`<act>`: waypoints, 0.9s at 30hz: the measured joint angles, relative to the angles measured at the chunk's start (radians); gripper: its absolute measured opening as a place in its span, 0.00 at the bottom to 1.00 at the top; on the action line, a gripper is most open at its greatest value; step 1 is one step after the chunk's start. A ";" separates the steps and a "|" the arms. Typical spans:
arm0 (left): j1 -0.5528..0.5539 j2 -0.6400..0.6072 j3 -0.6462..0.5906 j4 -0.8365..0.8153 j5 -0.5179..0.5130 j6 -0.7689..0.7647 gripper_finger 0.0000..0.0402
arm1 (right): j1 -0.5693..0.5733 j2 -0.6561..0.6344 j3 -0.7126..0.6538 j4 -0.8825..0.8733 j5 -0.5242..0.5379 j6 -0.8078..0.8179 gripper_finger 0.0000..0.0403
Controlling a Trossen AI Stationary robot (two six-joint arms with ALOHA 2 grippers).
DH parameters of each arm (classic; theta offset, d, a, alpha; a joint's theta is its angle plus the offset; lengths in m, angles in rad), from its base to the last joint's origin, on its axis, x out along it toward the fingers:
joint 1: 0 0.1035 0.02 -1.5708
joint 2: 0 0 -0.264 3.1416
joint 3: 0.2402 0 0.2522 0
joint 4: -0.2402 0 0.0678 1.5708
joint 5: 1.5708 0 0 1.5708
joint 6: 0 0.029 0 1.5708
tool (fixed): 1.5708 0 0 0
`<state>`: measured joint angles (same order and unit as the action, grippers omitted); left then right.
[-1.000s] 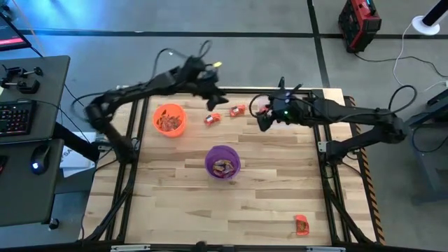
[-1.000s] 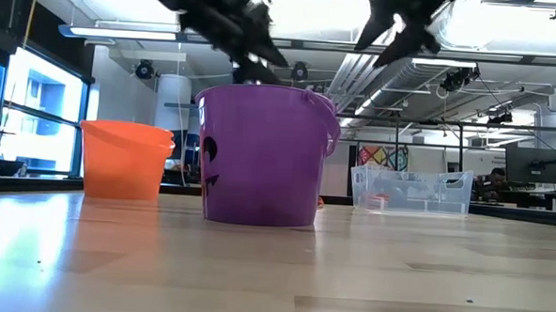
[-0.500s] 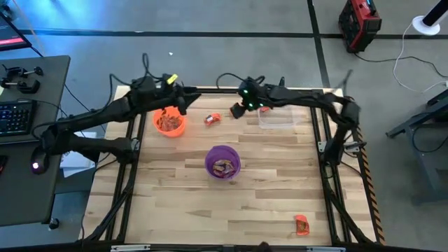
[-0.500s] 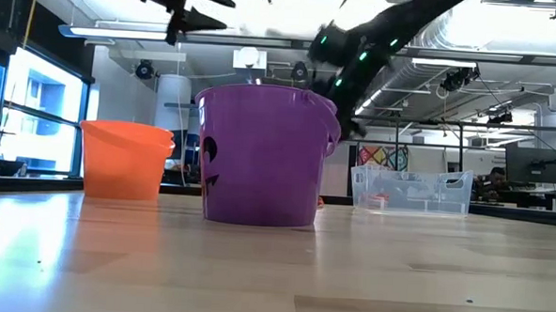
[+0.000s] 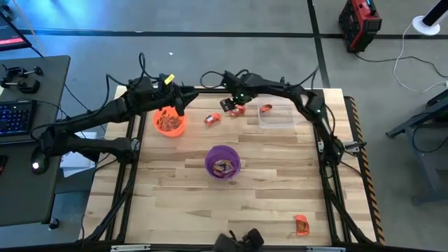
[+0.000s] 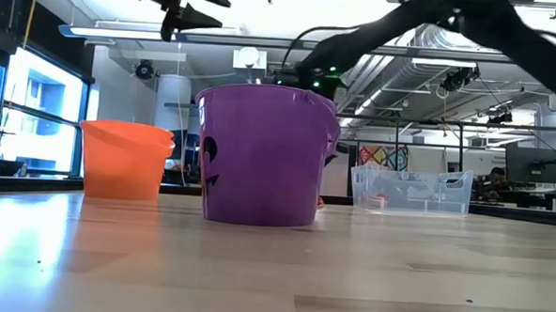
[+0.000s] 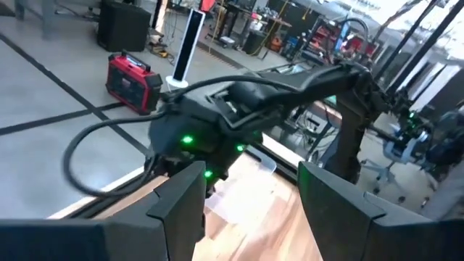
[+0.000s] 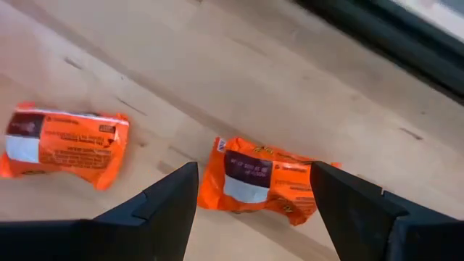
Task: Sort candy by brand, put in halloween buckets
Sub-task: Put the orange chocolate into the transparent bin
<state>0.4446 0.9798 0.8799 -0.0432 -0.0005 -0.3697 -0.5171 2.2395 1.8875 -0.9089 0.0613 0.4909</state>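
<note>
The orange bucket [image 5: 169, 120] stands far left with candy in it. The purple bucket [image 5: 222, 162] stands mid-table, also with candy in it. Two orange-wrapped candies [image 5: 212, 119] [image 5: 239, 110] lie flat on the wood near the far edge. My right gripper [image 5: 229, 106] hangs open, pointing steeply down over the right one [image 8: 267, 181], a finger on either side and clear of it. The other candy [image 8: 62, 147] lies beside it. My left gripper [image 5: 182, 105] is open and empty, raised above the orange bucket's far rim.
A clear plastic tub [image 5: 275, 116] stands at the far right with a candy [image 5: 266, 108] at its left edge. Another orange candy [image 5: 302, 225] lies near the front right corner. My right arm stretches along the table's far edge. Bare wood lies near the front.
My right gripper has swung from the clear tub toward the table's left, tipped downward and sunk over the candy near the far edge, staying open. My left gripper has drawn back leftward and up from the candies to above the orange bucket, then held still. The candies have not moved.
</note>
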 joint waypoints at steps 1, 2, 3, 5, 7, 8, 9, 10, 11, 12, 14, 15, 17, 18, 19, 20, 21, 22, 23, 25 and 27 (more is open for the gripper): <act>0.000 0.000 0.000 -0.005 0.002 0.010 0.52 | 0.000 0.025 0.041 -0.038 -0.009 -0.018 0.64; 0.000 0.000 0.000 -0.011 0.005 0.017 0.52 | 0.000 0.051 0.080 -0.072 -0.011 -0.027 0.64; 0.000 0.000 0.000 -0.018 0.011 0.025 0.52 | 0.000 0.076 0.115 -0.105 -0.011 -0.041 0.64; 0.000 0.000 0.000 -0.031 0.018 0.032 0.52 | 0.000 0.124 0.174 -0.172 -0.012 -0.053 0.64; 0.000 0.000 0.000 -0.054 0.018 0.032 0.52 | 0.000 0.163 0.222 -0.221 -0.013 -0.055 0.64; 0.000 0.000 0.000 -0.067 0.018 0.032 0.52 | 0.000 0.178 0.239 -0.240 -0.013 -0.062 0.64; 0.000 0.000 0.000 -0.075 0.018 0.032 0.52 | 0.000 0.188 0.253 -0.255 -0.016 -0.068 0.64; 0.000 0.000 0.000 -0.083 0.018 0.033 0.52 | 0.001 0.196 0.261 -0.264 -0.018 -0.072 0.64; 0.000 0.000 0.000 -0.088 0.018 0.033 0.52 | 0.003 0.202 0.264 -0.267 -0.018 -0.074 0.64; 0.000 0.000 0.000 -0.092 0.018 0.033 0.52 | 0.002 0.206 0.264 -0.271 -0.018 -0.079 0.63; 0.000 0.000 0.000 -0.097 0.018 0.040 0.52 | 0.006 0.211 0.264 -0.277 -0.017 -0.089 0.57; 0.000 0.000 0.000 -0.097 0.018 0.046 0.52 | 0.008 0.211 0.264 -0.279 -0.016 -0.095 0.53; 0.000 0.000 0.000 -0.093 0.017 0.061 0.52 | 0.014 0.210 0.265 -0.280 -0.009 -0.108 0.42; 0.000 0.000 0.000 -0.094 0.017 0.065 0.52 | 0.015 0.209 0.265 -0.284 0.001 -0.109 0.35; 0.000 0.000 0.000 -0.094 0.017 0.066 0.52 | 0.017 0.206 0.264 -0.291 0.010 -0.115 0.28; 0.001 0.000 0.000 -0.094 0.017 0.066 0.52 | 0.020 0.199 0.264 -0.295 0.015 -0.127 0.21; 0.001 0.000 0.000 -0.094 0.017 0.067 0.52 | 0.022 0.190 0.264 -0.295 0.016 -0.137 0.13; 0.001 0.000 0.000 -0.094 0.016 0.067 0.52 | 0.025 0.176 0.264 -0.293 0.019 -0.149 0.07; 0.001 0.000 0.000 -0.094 0.016 0.067 0.52 | 0.027 0.159 0.264 -0.293 0.025 -0.158 0.04; 0.001 0.000 0.000 -0.094 0.016 0.067 0.52 | 0.034 0.111 0.264 -0.295 0.046 -0.175 0.05; 0.001 0.000 0.000 -0.094 0.015 0.067 0.52 | 0.044 0.052 0.264 -0.312 0.080 -0.197 0.07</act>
<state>0.4454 0.9798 0.8799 -0.1371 0.0144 -0.3027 -0.4728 2.2917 2.1517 -1.2205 0.1410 0.2941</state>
